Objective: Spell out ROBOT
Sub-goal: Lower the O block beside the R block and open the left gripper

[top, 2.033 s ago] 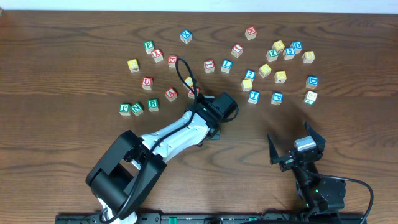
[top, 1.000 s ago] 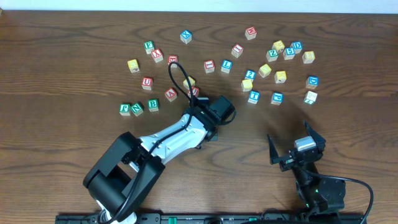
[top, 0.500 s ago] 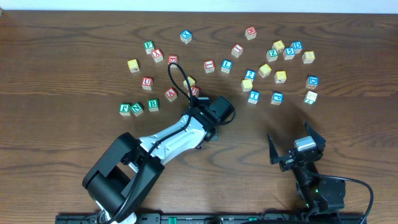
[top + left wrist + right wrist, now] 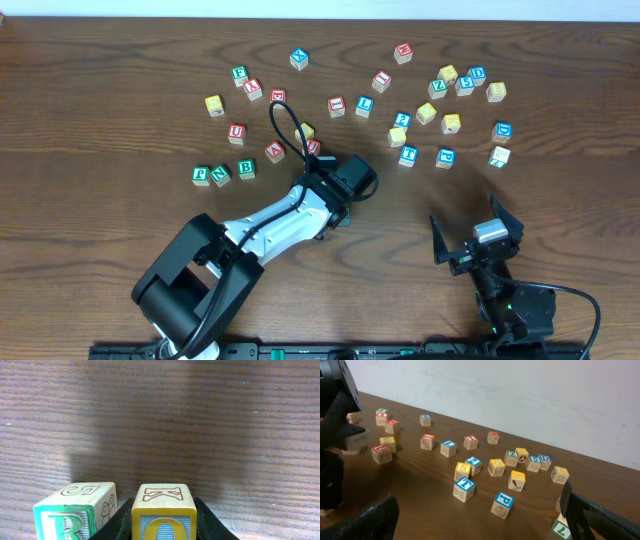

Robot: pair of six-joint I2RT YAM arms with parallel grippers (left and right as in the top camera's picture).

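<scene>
Two of the five letters look accounted for, by my reading, and three are left to fetch. The dark wood-grain counter point(image 4: 100, 260) fills almost all of the overhead view. Behind it, in the right wrist view, stands a plain pale wall point(image 4: 520, 390), and nothing more of the room shows. The left arm point(image 4: 280, 220) reaches from the near edge toward the middle of the counter, into bare wood below the scatter of cubes, and its wrist hides the working spot from above. The right claw point(image 4: 470, 235) sits low at the near right with its jaws spread wide and nothing between them, well apart from any cube. The left claw point(image 4: 162, 525) is closed down on the yellow-faced O cube point(image 4: 162, 510), one finger on each side, with a K on its top face. Just to its left, with a narrow gap between them, stands the green-lettered R cube point(image 4: 75, 510), free of the claw. The bottoms of both are cut off, so I cannot tell whether the O rests on the wood or hangs just above it. Letting go of it there would finish the second letter. The green-lettered B cube point(image 4: 246, 168) lies at the right end of a short row on the left. The blue-lettered T cube point(image 4: 407, 155) lies among the right-hand cubes, and a second O must come from the yellow-faced cubes; which one I cannot read.
</scene>
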